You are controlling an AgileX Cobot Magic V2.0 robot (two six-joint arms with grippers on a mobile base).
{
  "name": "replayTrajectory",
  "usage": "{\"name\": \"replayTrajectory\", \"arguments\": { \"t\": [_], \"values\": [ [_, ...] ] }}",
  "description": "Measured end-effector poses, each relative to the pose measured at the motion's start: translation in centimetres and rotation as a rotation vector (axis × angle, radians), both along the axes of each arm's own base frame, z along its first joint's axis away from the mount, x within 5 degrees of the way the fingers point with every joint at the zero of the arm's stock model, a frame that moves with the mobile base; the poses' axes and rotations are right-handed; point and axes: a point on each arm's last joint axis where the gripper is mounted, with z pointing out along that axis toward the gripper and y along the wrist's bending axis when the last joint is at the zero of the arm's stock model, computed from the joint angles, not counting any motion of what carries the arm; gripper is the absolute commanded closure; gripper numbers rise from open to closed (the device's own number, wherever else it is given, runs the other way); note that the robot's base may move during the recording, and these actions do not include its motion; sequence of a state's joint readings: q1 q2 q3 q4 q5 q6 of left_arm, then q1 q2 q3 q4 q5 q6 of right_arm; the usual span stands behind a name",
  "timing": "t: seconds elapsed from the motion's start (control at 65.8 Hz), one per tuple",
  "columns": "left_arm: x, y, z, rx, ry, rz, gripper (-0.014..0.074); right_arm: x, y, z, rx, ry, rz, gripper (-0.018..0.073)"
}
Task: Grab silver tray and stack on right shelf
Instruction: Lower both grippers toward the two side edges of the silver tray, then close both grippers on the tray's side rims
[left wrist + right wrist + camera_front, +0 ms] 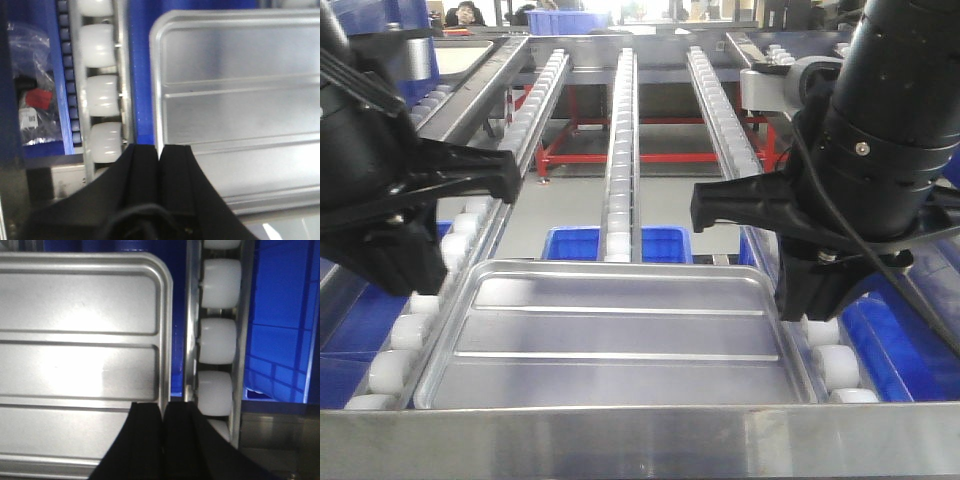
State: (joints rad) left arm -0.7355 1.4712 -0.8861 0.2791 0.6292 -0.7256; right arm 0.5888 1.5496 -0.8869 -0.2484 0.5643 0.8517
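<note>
Evidently the grasp is the step in hand. The flow rack (620, 130), with three rails of big white rollers, fills the front view. A flat steel front bar (640, 440) closes its near end, and blue bins (570, 243) sit below.

The silver tray (620, 340) lies flat at the near end of this rack, just behind the bar, with its two long ribs running across. It sits between the outer rails, and the wrist views show a blue gap between each side rim and the nearest rail. The robot's two arms flank the tray, one at each short side.

The left tool (160, 152) is drawn narrow, with only a slit between its black fingers (140, 170). It is above the rollers beside the tray's left rim, not gripping it. The right tool (163, 410) mirrors it: its fingers are above the rollers beside the right rim, not gripping it.

The next move probably calls for both grippers to open beside the rims, before the arms take hold and rise together and level, enough to clear the rollers and bar. They would then carry the tray to the right shelf (775, 52), likely the level with smaller pale rollers at the far upper right, well apart from the tray. With so thin a rim to grip, uneven lifting could twist the tray or let it slip.
</note>
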Motion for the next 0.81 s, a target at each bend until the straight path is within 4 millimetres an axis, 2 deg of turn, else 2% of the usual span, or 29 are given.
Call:
{"name": "replayTrajectory", "arguments": {
  "t": [0.152, 0.213, 0.258, 0.38, 0.456, 0.806],
  "values": [
    [-0.1, -0.8, -0.9, 0.022, 0.018, -0.033, 0.0689, 0.1, 0.2, 0.1, 0.016, -0.019, 0.006, 0.0176],
    [0.0, -0.9, -1.5, 0.026, 0.040, -0.026, 0.0675, 0.1, 0.2, 0.1, 0.016, -0.019, 0.006, 0.0148],
    [0.0, -1.1, -1.8, 0.027, 0.052, -0.021, 0.0645, 0.1, 0.1, 0.1, 0.015, -0.019, 0.007, 0.0144],
    [0.3, -1.4, -2.1, 0.029, 0.068, -0.014, 0.0440, 0.2, 0.1, 0.1, 0.013, -0.020, 0.008, 0.0144],
    [0.4, -1.5, -1.9, 0.024, 0.064, -0.012, 0.0357, 0.2, 0.1, 0.1, 0.012, -0.021, 0.010, 0.0144],
    [1.5, -0.5, -1.9, 0.038, 0.064, 0.030, 0.0342, 0.8, 0.1, -1.2, -0.005, -0.004, 0.007, 0.0142]
  ]
}}
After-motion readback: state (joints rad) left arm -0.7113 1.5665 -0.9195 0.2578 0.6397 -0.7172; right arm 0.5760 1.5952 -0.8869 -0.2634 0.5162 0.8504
